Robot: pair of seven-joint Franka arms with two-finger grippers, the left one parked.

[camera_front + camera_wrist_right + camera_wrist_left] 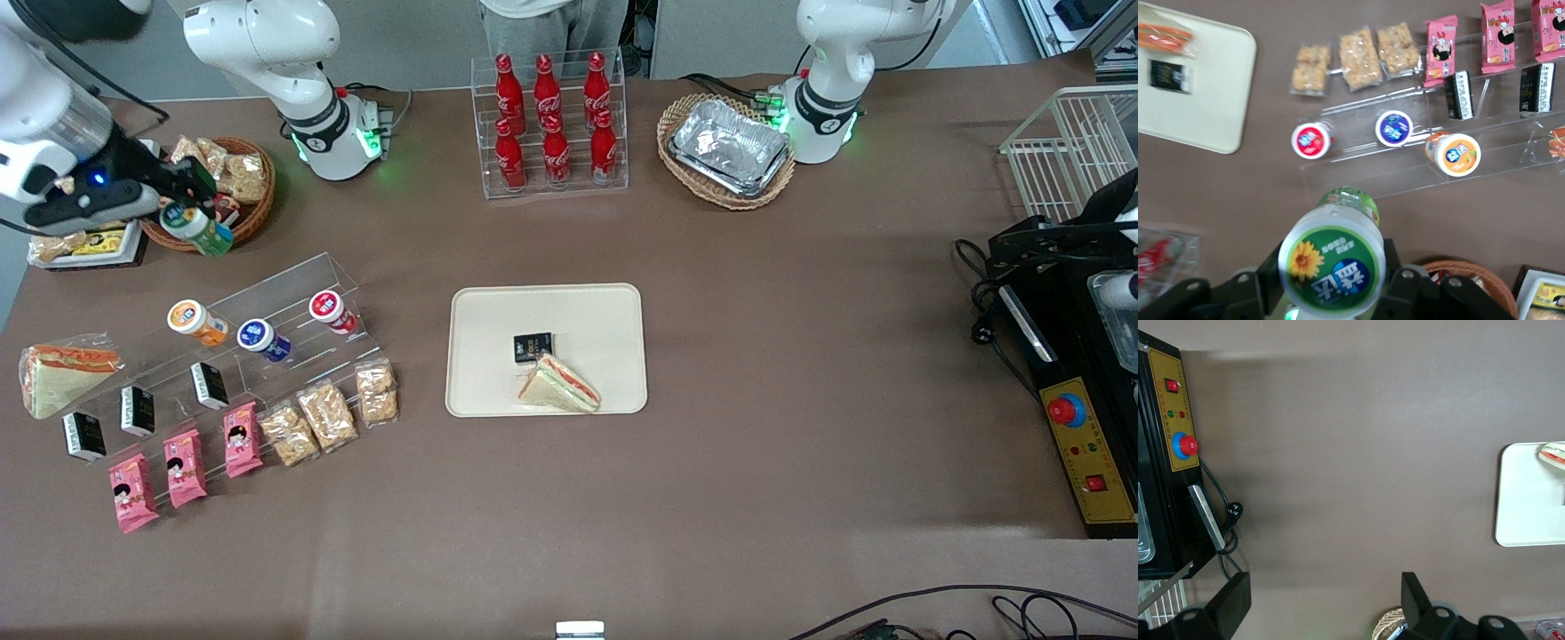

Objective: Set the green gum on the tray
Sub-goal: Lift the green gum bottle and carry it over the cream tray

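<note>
We see the gripper (182, 206) raised above the table at the working arm's end, just in front of a wicker basket (253, 209) of snacks. Its fingers are clamped on the green gum (197, 228), one on each side of the canister's body. In the right wrist view the gum (1333, 267) sits squarely between the two black fingers (1265, 277), its white lid with the green-and-orange label facing the camera and the green body showing past the lid. In the front view the canister hangs tilted, lid toward the camera, clear of the table and of the clear rack (267, 307) that stands nearer the camera.

On that rack we see three other canisters in a row: orange (197, 322), blue (263, 340) and red (332, 312). Lower steps hold black packets and pink packets, with nut bars beside them.

The tray (498, 307) lies flat at the middle of the table, well apart from the gripper and the gum. On it rest a small black packet (532, 347) and a wrapped sandwich (560, 384), which lie close together. We also see a corner of the tray (1211, 127) in the right wrist view, apart from the held gum.
</note>
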